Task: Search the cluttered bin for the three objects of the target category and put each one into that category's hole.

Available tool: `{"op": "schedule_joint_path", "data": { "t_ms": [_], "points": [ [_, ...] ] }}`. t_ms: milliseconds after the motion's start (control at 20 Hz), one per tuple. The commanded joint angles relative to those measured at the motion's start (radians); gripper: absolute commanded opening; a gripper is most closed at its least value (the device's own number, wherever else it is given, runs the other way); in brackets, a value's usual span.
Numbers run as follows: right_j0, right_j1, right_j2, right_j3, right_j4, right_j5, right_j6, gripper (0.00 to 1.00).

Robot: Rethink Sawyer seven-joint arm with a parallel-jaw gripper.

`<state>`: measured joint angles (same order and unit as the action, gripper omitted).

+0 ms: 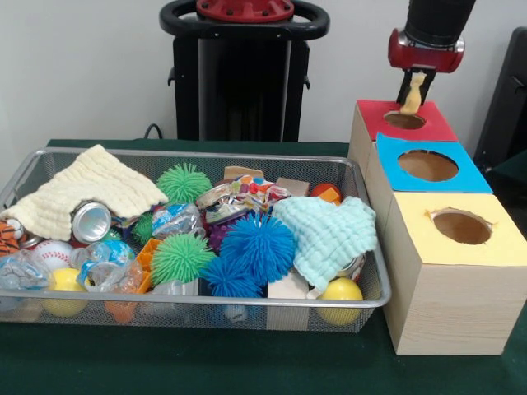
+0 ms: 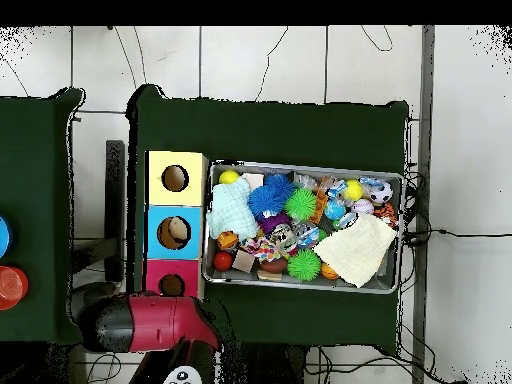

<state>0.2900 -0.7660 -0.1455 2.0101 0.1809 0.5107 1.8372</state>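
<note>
My gripper (image 1: 413,92) is clamped on a pale yellow block (image 1: 411,97), hanging right above the hole (image 1: 404,120) in the red-topped box (image 1: 375,111). Wire bin (image 1: 362,193) sits on the table (image 1: 247,366) just beside the boxes, packed with spiky balls, cloths and cans.
</note>
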Motion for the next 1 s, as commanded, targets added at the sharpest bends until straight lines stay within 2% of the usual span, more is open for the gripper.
{"op": "schedule_joint_path", "data": {
  "t_ms": [50, 250, 700, 1000],
  "points": [
    [-0.055, 0.105, 0.023, -0.051, 0.019, -0.151, 0.201, 0.0],
    [-0.055, 0.104, 0.021, -0.053, 0.016, -0.149, 0.201, 0.0],
    [-0.098, 0.172, 0.043, -0.038, -0.01, -0.287, 0.176, 0.0],
    [-0.094, 0.2, 0.048, -0.044, 0.0, -0.323, 0.179, 0.0]
  ]
}}
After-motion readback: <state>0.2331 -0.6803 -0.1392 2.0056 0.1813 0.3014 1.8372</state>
